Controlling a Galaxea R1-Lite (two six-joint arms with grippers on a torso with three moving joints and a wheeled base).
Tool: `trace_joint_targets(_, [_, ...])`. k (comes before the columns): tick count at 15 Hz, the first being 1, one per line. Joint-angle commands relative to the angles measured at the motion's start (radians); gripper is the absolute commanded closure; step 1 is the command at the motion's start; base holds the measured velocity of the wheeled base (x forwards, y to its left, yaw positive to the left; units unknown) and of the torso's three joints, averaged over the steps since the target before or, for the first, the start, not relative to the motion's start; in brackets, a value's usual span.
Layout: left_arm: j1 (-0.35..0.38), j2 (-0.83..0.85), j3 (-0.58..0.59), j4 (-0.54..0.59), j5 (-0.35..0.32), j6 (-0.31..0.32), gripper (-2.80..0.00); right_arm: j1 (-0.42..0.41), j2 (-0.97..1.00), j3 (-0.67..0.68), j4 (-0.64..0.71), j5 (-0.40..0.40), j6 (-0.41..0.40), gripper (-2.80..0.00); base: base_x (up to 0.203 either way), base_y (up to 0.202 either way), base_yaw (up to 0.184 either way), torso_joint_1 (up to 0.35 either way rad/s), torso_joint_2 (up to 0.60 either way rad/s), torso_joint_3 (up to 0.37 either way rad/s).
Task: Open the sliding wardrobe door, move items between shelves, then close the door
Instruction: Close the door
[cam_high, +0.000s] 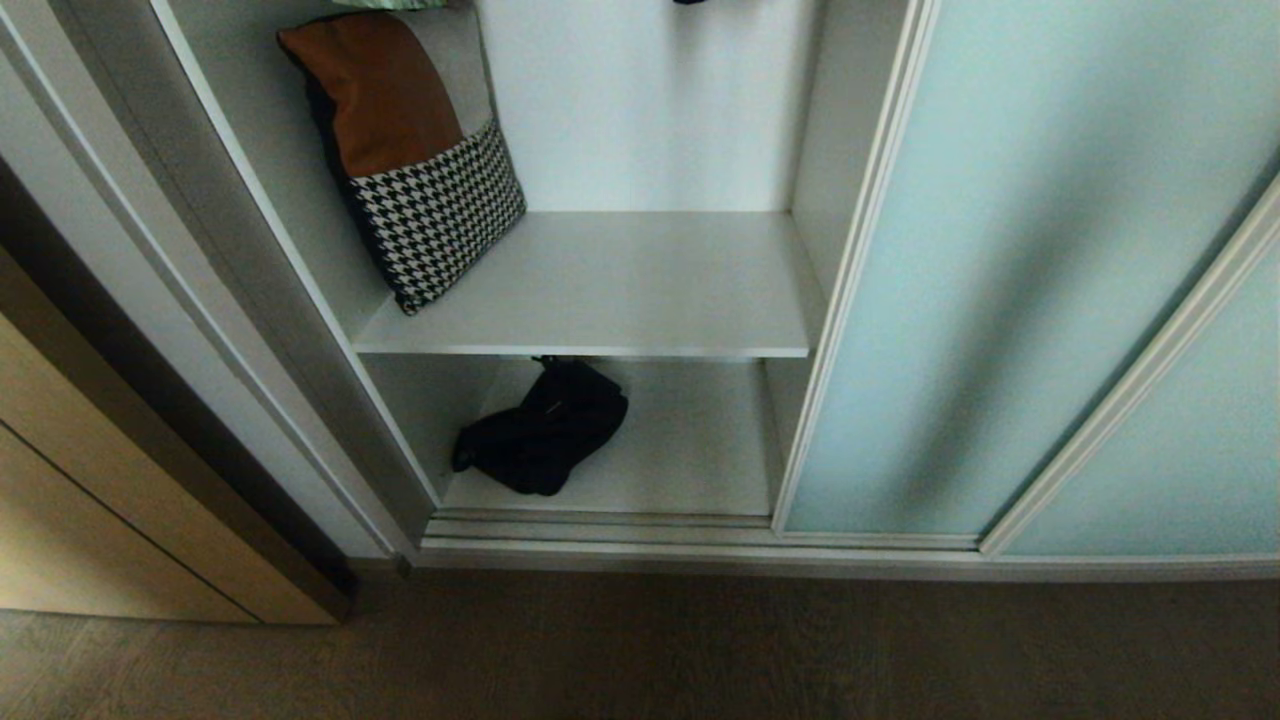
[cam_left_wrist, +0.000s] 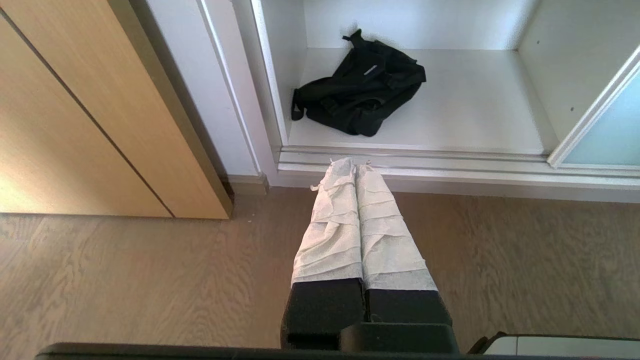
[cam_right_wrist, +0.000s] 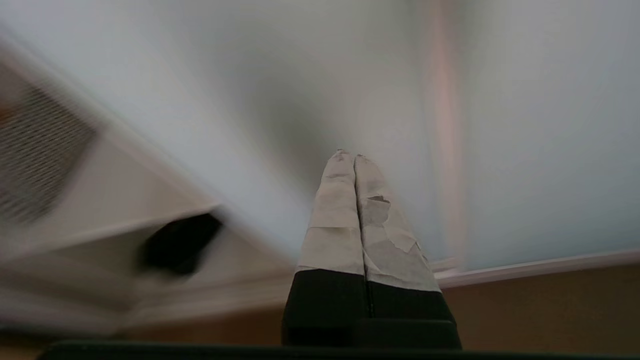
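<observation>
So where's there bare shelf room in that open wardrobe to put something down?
Upper shelf: bare from the cushion across to the sliding wardrobe door. Lower shelf: bare right of the black bundle. Both left corners are crowded.

the sliding wardrobe door (cam_high: 1000, 280) is frosted pale aqua with a white-silver frame. the shelves (cam_high: 620, 290) are plain matte white. the cushion (cam_high: 410, 150) at 11 o'clock is rust brown and grey above a black-and-white houndstooth patch. the fabric bundle (cam_high: 545, 425) is black. the side door (cam_left_wrist: 75, 125) is tan wood-grain; the floor (cam_high: 640, 650) grey-brown wood-grain. each pincer is black, fingers wrapped in white tape (cam_left_wrist: 357, 220).
</observation>
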Motion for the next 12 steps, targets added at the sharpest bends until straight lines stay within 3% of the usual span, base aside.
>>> trace_joint_targets(1, [0.0, 0.0, 0.0, 0.0, 0.0, -0.001, 0.0, -0.009, 0.055, 0.021, 0.003, 0.161, 0.016, 0.0, 0.0, 0.0, 0.0, 0.0, 0.0, 0.0])
trace_joint_targets(3, [0.0, 0.001, 0.0, 0.0, 0.0, -0.001, 0.0, -0.009, 0.081, 0.019, 0.006, 0.222, 0.029, 0.0, 0.0, 0.0, 0.0, 0.0, 0.0, 0.0])
trace_joint_targets(8, [0.0, 0.001, 0.0, 0.0, 0.0, 0.0, 0.0, 0.033, 0.178, -0.093, 0.007, 0.202, 0.175, 0.0, 0.0, 0.0, 0.0, 0.0, 0.0, 0.0])
trace_joint_targets(10, [0.0, 0.001, 0.0, 0.0, 0.0, 0.0, 0.0, 0.059, 0.231, -0.15, 0.007, 0.144, 0.182, 0.0, 0.0, 0.0, 0.0, 0.0, 0.0, 0.0])
trace_joint_targets(12, [0.0, 0.001, 0.0, 0.0, 0.0, 0.0, 0.0, 0.109, 0.286, -0.195, 0.007, 0.026, 0.183, 0.0, 0.0, 0.0, 0.0, 0.0, 0.0, 0.0])
